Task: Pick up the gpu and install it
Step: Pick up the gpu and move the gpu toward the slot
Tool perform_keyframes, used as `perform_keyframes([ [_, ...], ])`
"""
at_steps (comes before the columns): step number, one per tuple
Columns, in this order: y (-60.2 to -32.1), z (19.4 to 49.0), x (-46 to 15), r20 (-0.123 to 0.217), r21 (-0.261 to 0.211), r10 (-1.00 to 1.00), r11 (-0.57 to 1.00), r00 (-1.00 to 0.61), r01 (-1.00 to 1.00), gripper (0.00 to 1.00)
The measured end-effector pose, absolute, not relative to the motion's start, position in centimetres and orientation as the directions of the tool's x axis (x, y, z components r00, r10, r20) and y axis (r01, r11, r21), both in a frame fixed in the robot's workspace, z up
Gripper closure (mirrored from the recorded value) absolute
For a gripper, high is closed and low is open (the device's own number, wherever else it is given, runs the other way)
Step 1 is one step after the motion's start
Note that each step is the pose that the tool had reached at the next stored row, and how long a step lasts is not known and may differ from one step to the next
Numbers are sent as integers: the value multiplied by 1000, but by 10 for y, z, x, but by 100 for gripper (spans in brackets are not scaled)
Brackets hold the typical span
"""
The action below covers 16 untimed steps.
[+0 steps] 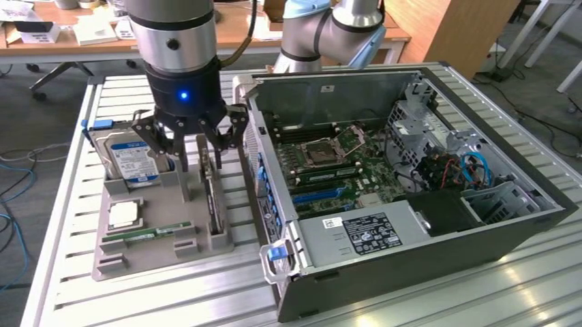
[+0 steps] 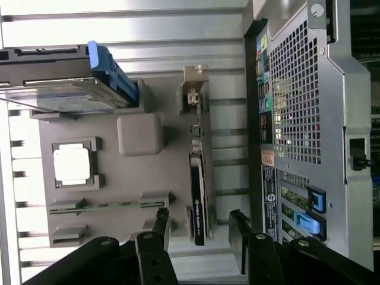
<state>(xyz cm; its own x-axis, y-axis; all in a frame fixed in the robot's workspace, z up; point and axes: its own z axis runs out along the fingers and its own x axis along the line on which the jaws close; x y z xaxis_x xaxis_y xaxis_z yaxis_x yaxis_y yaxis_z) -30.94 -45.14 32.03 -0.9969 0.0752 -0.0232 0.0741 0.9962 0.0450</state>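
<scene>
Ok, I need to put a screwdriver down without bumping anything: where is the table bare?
Bare table slats lie on the near side of the grey tray, and more beside the computer case at the exterior view's lower right. Crowded: the strip between tray and case, where the open gripper hangs over the gpu.

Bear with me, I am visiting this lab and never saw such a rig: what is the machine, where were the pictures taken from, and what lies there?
This is one robot arm ending in a gripper, a claw with fingers. One picture comes from a camera standing apart; the other from a camera on the wrist, looking past the fingers. On the slatted table a grey tray holds a hard drive, a processor chip, a RAM stick and the gpu, standing on edge. Beside it lies an open computer case. The gripper is open above the gpu and holds nothing.
</scene>
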Motion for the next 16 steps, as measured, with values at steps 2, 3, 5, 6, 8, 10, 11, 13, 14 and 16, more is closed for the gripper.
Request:
perform_keyframes([
  [2, -451, 317, -309, -23, 45, 75, 996, -997, 74, 47],
  [3, -451, 315, -309, -23, 45, 75, 996, -997, 74, 47],
  [5, -451, 312, -309, -23, 45, 75, 996, -997, 74, 47],
  [6, -451, 311, -309, -23, 45, 75, 996, -997, 74, 47],
  [8, -451, 308, -309, -23, 45, 75, 996, -997, 74, 47],
  [10, -451, 305, -309, -23, 45, 75, 996, -997, 74, 47],
  [11, -451, 304, -309, -23, 45, 75, 996, -997, 74, 47],
  [13, -451, 303, -309, -23, 45, 75, 996, -997, 74, 47],
  [14, -451, 303, -309, -23, 45, 75, 996, -997, 74, 47],
  [16, -451, 303, -309, -23, 45, 75, 996, -997, 74, 47],
])
